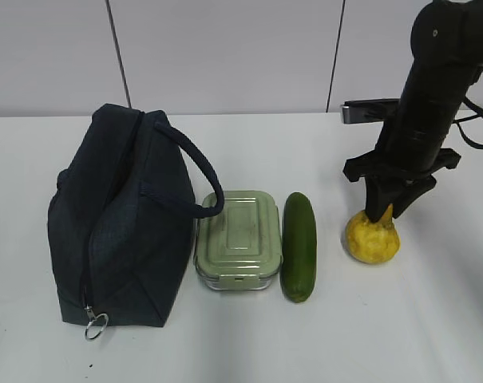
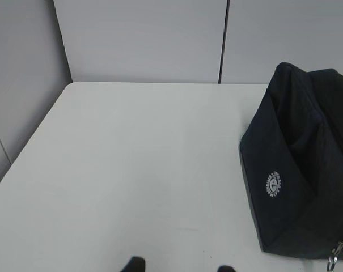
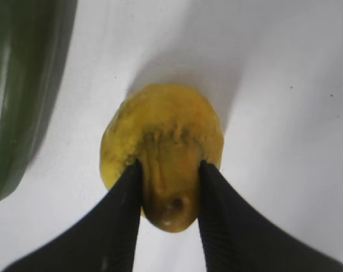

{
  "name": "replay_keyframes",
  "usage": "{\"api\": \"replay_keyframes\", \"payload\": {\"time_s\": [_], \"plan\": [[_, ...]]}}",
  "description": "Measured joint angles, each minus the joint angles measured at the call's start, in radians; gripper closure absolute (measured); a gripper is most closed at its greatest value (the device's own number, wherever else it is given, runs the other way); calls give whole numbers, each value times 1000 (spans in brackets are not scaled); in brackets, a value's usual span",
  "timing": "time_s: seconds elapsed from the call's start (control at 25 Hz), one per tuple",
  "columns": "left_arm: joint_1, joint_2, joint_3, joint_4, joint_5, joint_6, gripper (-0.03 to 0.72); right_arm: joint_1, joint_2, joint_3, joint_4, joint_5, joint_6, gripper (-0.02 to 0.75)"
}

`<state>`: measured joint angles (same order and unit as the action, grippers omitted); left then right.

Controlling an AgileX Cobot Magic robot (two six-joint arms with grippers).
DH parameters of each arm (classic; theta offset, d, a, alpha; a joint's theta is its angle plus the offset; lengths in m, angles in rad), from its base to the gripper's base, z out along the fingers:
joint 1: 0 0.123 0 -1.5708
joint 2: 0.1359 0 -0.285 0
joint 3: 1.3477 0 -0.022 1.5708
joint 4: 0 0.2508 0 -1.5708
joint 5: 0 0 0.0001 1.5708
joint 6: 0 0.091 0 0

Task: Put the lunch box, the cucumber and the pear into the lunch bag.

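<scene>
The yellow pear (image 1: pixel 373 238) stands on the white table at the right. My right gripper (image 1: pixel 384 211) comes down on it from above. In the right wrist view both black fingers press the sides of the pear's (image 3: pixel 160 127) narrow neck, so the right gripper (image 3: pixel 170 170) is shut on it. The dark green cucumber (image 1: pixel 298 246) lies left of the pear, and the green-lidded lunch box (image 1: pixel 239 235) beside that. The navy lunch bag (image 1: pixel 117 223) stands at the left, its ring pull (image 1: pixel 96 325) at the near bottom corner. My left gripper (image 2: pixel 180 266) is open over bare table, left of the lunch bag (image 2: pixel 301 164).
The cucumber's end (image 3: pixel 18 96) shows at the left edge of the right wrist view, close to the pear. Grey wall panels stand behind the table, and its left edge (image 2: pixel 29 147) shows in the left wrist view.
</scene>
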<state>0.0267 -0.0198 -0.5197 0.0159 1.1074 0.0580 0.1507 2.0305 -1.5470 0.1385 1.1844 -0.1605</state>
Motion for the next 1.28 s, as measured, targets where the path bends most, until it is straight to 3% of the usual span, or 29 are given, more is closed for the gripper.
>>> {"api": "replay_keyframes", "payload": {"time_s": [0.56, 0.76, 1.04, 1.28], "plan": [[0, 0, 0, 0, 0, 0, 442, 0, 2, -182, -2, 32, -6, 491], [0, 7, 0, -16, 0, 0, 442, 0, 0, -239, 58, 36, -6, 492], [0, 180, -1, -229, -44, 17, 442, 0, -43, -276, 196, 39, -18, 493], [0, 405, -9, -580, -293, 284, 439, 0, -59, -278, 342, 44, -59, 493]]}}
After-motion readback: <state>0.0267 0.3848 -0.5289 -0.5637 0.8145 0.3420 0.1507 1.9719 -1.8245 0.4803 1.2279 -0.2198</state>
